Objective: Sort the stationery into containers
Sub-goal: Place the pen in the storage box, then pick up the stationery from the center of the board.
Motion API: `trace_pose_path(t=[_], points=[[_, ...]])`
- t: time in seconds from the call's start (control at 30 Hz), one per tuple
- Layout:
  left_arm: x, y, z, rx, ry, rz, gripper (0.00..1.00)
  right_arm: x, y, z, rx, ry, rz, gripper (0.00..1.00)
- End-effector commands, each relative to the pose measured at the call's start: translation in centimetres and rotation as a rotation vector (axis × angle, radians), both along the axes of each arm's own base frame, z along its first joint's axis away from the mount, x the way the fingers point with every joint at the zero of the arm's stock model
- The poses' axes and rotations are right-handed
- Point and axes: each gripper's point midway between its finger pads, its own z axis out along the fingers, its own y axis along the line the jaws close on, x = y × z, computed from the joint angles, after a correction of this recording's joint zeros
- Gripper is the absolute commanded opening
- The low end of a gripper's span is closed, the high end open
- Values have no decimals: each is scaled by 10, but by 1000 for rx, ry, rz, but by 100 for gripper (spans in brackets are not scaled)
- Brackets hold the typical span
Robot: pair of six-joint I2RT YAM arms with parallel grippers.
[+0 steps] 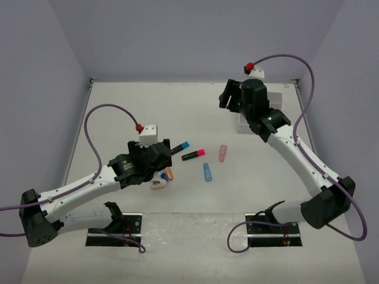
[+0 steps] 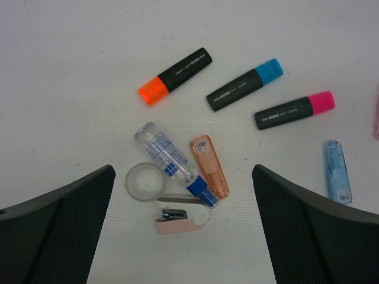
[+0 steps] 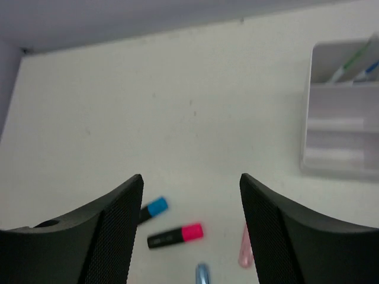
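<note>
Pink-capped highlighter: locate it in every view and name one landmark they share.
Top external: pink-capped highlighter near the picture's middle.
Left wrist: upper right, cap pointing right.
Right wrist: bottom centre, cap pointing right.
Shared landmark: blue-capped highlighter, lying just up-left of it in all three.

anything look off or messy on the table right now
Nothing looks spilled or broken. The one untidy spot is a small huddle: a clear tube lies slantwise against the tape ring and an orange piece, with a pink stapler just beside them. Three highlighters lie loose nearby, not lined up.
</note>
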Motion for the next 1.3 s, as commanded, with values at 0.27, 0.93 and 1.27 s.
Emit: trace_pose_path(t=[0.27, 0.93, 1.27], points=[[-5, -29, 48, -157, -38, -172, 100, -98, -4, -206, -149, 622, 41, 59], [-28, -33, 20, -165, 41, -292, 100, -69, -3, -287, -246, 815, -17, 18], [-38, -13, 35, -164, -7, -312, 100, -38, -8, -188, 55, 515, -50, 0]])
